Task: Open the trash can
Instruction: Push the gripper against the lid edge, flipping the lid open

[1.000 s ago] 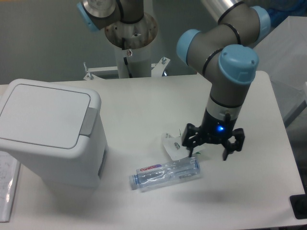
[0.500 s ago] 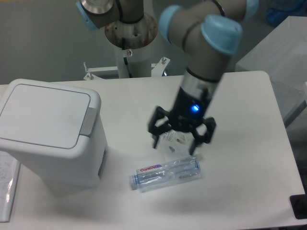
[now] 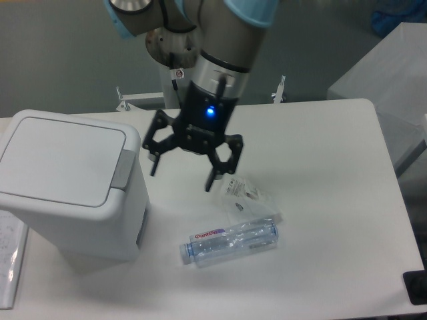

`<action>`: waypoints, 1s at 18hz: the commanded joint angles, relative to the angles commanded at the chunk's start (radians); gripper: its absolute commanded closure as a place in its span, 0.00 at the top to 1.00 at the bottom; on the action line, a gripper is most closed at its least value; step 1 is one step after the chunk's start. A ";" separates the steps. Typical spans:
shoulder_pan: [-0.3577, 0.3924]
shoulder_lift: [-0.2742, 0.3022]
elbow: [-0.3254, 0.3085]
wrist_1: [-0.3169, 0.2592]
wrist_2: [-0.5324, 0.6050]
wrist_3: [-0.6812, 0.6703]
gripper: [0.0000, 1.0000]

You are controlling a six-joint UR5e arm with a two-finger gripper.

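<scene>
At the left of the frame the trash can (image 3: pixel 67 190) sits lid-down, its grey push-latch tab (image 3: pixel 122 169) facing the gripper (image 3: pixel 182 177), fingers spread and empty mid-frame, which should descend squarely onto that tab, clear of the plastic bottle (image 3: pixel 229 243) lower centre.

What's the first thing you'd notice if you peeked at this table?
The big white trash can on the table's left side, lid shut, with its grey latch tab facing the middle. Next, the robot's black tool hanging open above the table just right of the can, a blue light glowing on it. Nearer the front lie a clear plastic bottle and a crumpled clear wrapper.
</scene>
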 joint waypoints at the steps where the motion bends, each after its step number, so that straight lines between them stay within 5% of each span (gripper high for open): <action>1: -0.009 0.000 -0.002 0.000 0.002 -0.003 1.00; 18: -0.063 -0.006 -0.040 0.000 0.094 -0.008 1.00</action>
